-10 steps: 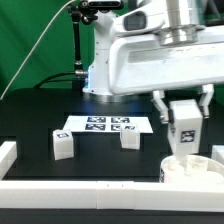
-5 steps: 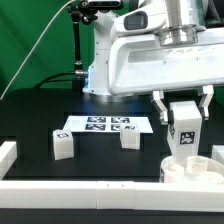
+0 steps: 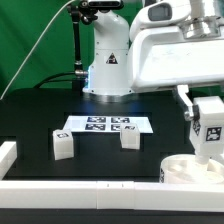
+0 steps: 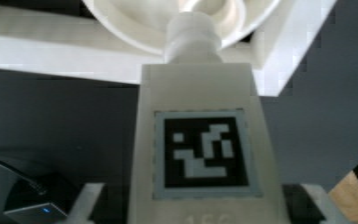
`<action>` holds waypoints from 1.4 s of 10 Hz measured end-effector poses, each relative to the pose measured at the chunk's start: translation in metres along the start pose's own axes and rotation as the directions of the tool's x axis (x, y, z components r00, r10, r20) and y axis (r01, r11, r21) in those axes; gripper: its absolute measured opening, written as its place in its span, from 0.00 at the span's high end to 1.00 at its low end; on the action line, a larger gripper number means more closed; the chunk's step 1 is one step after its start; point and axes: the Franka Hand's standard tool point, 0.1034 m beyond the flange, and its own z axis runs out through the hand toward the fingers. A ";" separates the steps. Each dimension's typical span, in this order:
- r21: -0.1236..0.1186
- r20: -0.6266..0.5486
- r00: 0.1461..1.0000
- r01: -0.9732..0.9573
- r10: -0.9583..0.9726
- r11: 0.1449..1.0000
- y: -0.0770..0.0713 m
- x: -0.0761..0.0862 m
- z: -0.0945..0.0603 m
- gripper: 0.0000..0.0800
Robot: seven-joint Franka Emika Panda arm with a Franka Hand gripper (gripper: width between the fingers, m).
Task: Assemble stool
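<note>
Stool parts are spread across the black table [image 3: 30, 120]; the step in hand, as judged, is mating the held leg to the seat. From the exterior view's left to its right:

- The first loose leg [image 3: 62, 145] stands near the left end of the marker board [image 3: 105, 125].
- The second loose leg [image 3: 130, 139] stands just in front of that board's right part.
- The seat [image 3: 190, 170] sits at the far right, behind the front rail [image 3: 80, 186].
- The held leg [image 3: 210, 128] hangs upright over the seat.

The gripper [image 3: 205, 108] is clamped on the held leg's block, one finger on each side face, with the tag facing the wrist camera. To do the step well:

- Hold the leg vertical.
- Centre its narrow end on the opening in the seat's top.
- Lower slowly.
- Release only once the end is fully home.

A tilted entry is likely to jam or push the seat aside. Whether the end already touches the seat cannot be told. All parts are white plastic. The seat is a low round drum with a hollow top. The legs are chunky blocks. Black-and-white square tags show on the first loose leg and the held leg, which narrows to a slimmer stem.
</note>
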 end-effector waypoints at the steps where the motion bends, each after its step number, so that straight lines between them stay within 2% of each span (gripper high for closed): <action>1: 0.000 0.000 1.000 0.000 0.000 1.000 0.000 0.000 0.000 0.58; 2: 0.001 0.001 1.000 0.002 -0.002 1.000 -0.001 0.000 0.001 0.58; 3: 0.006 0.001 1.000 0.017 -0.017 1.000 -0.009 -0.001 0.005 0.58; 5: 0.016 -0.009 1.000 0.028 -0.028 0.999 -0.018 0.009 0.014 0.58; 9: 0.016 -0.011 0.999 0.030 -0.030 0.999 -0.018 0.009 0.018 0.58; 14: 0.003 -0.017 1.000 0.026 -0.026 1.000 -0.013 -0.009 0.021 0.58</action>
